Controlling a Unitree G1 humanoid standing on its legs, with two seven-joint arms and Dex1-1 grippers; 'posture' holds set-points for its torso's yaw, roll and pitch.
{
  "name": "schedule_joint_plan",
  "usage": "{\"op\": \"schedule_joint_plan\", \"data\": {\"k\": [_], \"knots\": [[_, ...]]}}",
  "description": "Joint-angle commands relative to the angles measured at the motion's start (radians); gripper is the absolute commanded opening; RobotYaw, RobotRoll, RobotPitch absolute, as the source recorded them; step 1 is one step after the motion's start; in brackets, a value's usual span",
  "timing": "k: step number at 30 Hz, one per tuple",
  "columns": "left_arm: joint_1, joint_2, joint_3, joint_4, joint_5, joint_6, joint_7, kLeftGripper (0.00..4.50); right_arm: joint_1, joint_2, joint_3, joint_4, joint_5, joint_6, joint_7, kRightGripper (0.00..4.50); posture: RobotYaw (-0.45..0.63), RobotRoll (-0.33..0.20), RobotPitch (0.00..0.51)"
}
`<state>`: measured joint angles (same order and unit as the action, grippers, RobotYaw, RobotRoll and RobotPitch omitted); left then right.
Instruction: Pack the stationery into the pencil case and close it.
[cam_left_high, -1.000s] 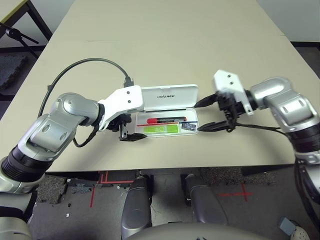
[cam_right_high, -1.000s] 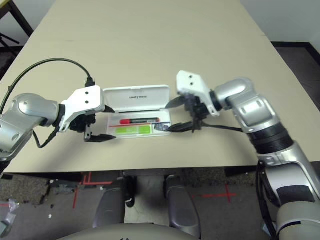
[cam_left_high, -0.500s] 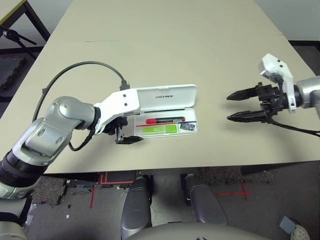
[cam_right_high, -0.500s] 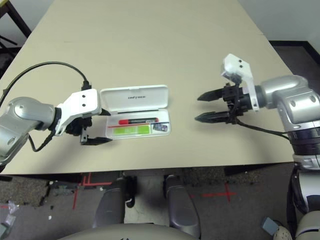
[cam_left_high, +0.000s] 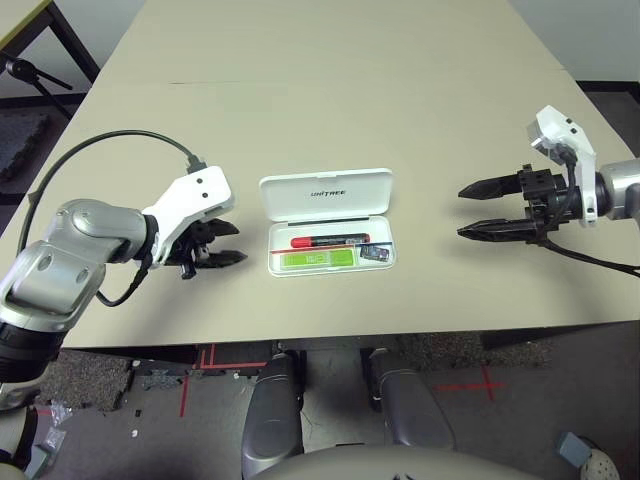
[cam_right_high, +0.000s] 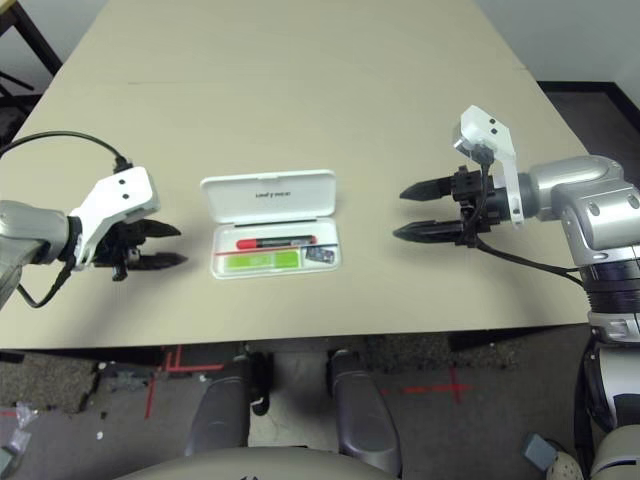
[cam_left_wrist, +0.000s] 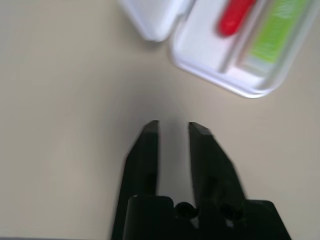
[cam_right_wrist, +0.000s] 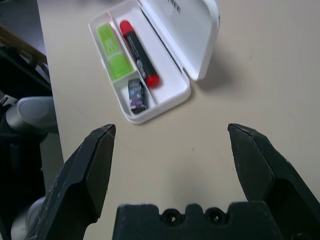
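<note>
1. Since a second ago, both grippers have been drawn away from the pencil case (cam_left_high: 328, 222): the left gripper (cam_left_high: 232, 243) was then at the case's left end and the right gripper (cam_left_high: 468, 210) at its right end; each is now well apart from it, and the case has kept its place.
2. One pencil case is seen, lying open near the middle of the table (cam_left_high: 330, 90), its lid standing tilted back at the far side of the tray; the dark lettering on the lid is too small to be read with certainty.
3. Three items are counted inside the tray: one red marker (cam_left_high: 329, 241) along the far compartment, one flat lime-green item (cam_left_high: 318, 259) nearer the robot, and one tiny dark block (cam_left_high: 376, 254) at the tray's right end.
4. Details of the block cannot be made out; in the left wrist view the tray is cut off by the picture's edge.
5. Two grippers are counted. The left fingers (cam_left_wrist: 144, 155) are seen drawn near together with a narrow gap, nothing between them.
6. The right fingers (cam_right_wrist: 95, 160) are spread wide, holding nothing, above bare table.
</note>
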<state>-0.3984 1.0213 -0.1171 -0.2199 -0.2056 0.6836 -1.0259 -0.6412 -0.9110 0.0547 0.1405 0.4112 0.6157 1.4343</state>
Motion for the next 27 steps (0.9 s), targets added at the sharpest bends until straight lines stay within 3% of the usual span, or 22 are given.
{"op": "schedule_joint_plan", "data": {"k": [1, 9, 15, 21, 27], "knots": [[-0.02, -0.07, 0.005, 0.098, 0.037, -0.103, 0.058, 0.04, -0.003, 0.003, -0.013, -0.013, 0.016, -0.001, -0.001, 4.5, -0.04, 0.0, 0.192], [-0.079, -0.237, 0.008, 0.318, 0.099, -0.253, 0.18, 0.04, 0.003, 0.005, 0.001, -0.028, 0.019, 0.007, 0.004, 4.5, -0.04, 0.0, 0.194], [-0.128, -0.3, 0.029, 0.374, 0.1, -0.281, 0.227, 0.04, 0.01, 0.004, 0.011, -0.038, 0.015, 0.007, 0.008, 4.5, -0.05, 0.0, 0.195], [-0.144, -0.335, 0.031, 0.356, 0.083, -0.273, 0.211, 0.04, 0.004, 0.008, 0.021, -0.036, 0.009, 0.003, 0.008, 4.5, -0.05, 0.0, 0.195], [-0.099, -0.349, 0.051, 0.247, -0.012, -0.244, 0.126, 0.04, 0.01, 0.009, 0.037, -0.029, -0.01, -0.014, 0.008, 4.5, -0.05, 0.0, 0.193]]}}
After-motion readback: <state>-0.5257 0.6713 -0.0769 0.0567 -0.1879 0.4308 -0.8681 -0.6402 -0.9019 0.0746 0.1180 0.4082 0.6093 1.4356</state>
